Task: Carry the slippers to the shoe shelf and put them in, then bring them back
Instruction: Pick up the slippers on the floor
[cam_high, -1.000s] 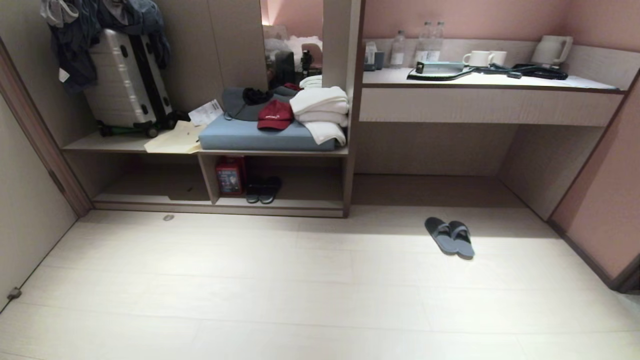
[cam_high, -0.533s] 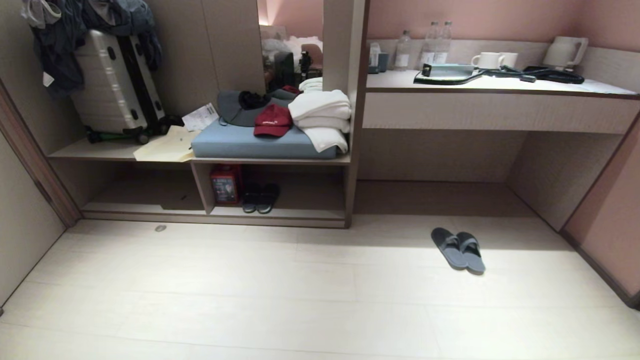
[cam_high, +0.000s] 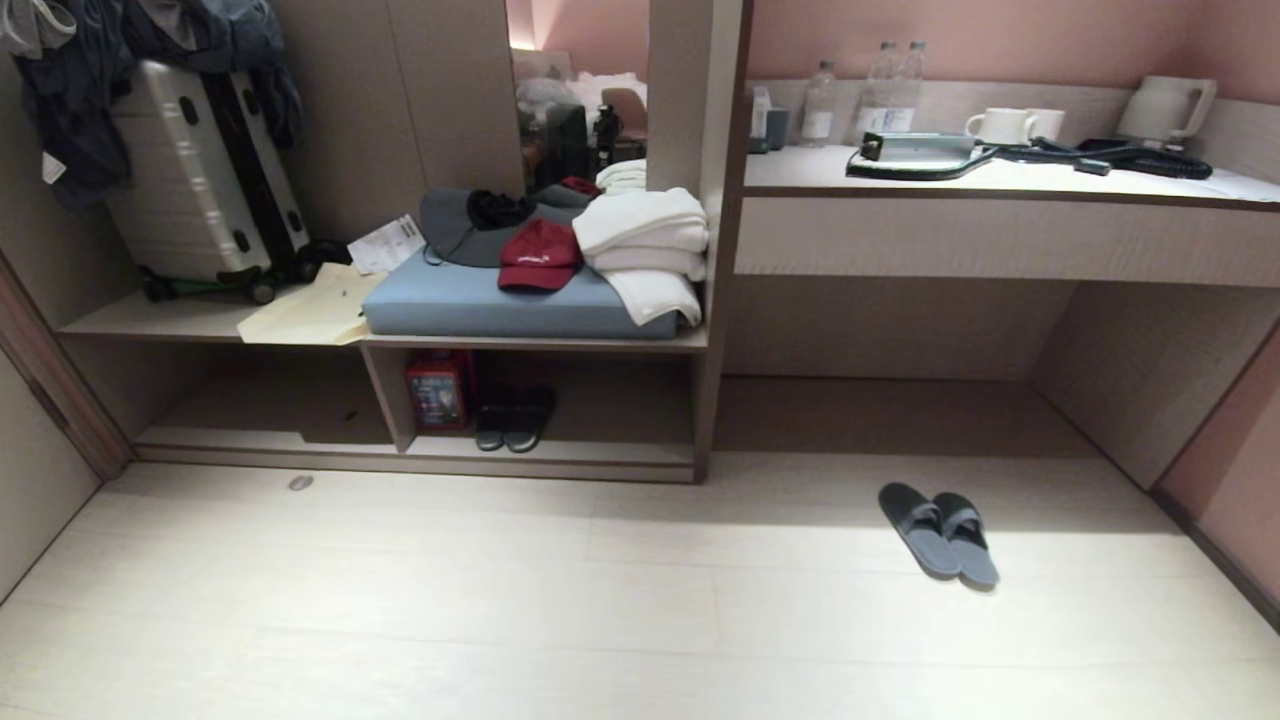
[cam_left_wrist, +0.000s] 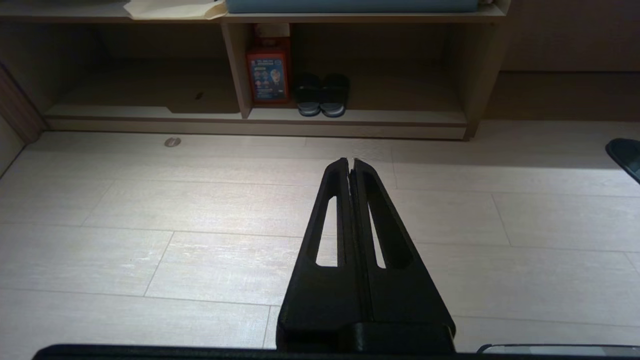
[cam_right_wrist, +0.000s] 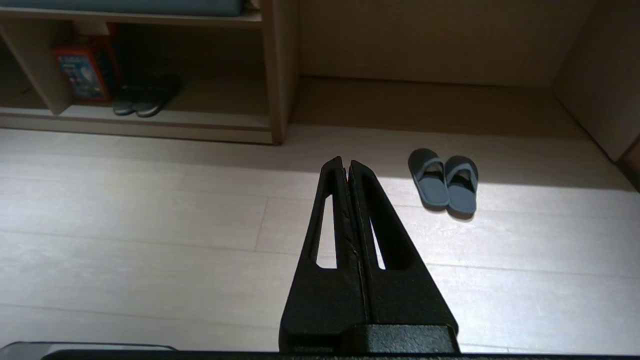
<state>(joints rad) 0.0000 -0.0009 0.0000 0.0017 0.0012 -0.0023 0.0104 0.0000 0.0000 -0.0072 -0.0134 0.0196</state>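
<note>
The slippers (cam_high: 938, 534), a flat grey-blue pair, lie side by side on the pale floor in front of the desk recess; the right wrist view shows the slippers (cam_right_wrist: 444, 181) ahead and to the side of my right gripper (cam_right_wrist: 346, 162). That gripper is shut and holds nothing. My left gripper (cam_left_wrist: 350, 161) is shut and empty too, pointing over bare floor toward the shoe shelf (cam_left_wrist: 350, 116). The shoe shelf (cam_high: 560, 452) is the low cubby under the blue cushion. Neither arm shows in the head view.
Black slides (cam_high: 512, 428) and a red box (cam_high: 438, 388) sit in the cubby's right bay. A suitcase (cam_high: 200, 170), cap and towels (cam_high: 645, 240) lie above it. The desk (cam_high: 1000, 235) holds bottles, cups and a kettle. A small round floor fitting (cam_high: 300, 483) lies near the shelf.
The whole head view has shifted: shelf and slippers sit lower and larger in the picture, so the camera has moved closer. The slippers have not moved on the floor.
</note>
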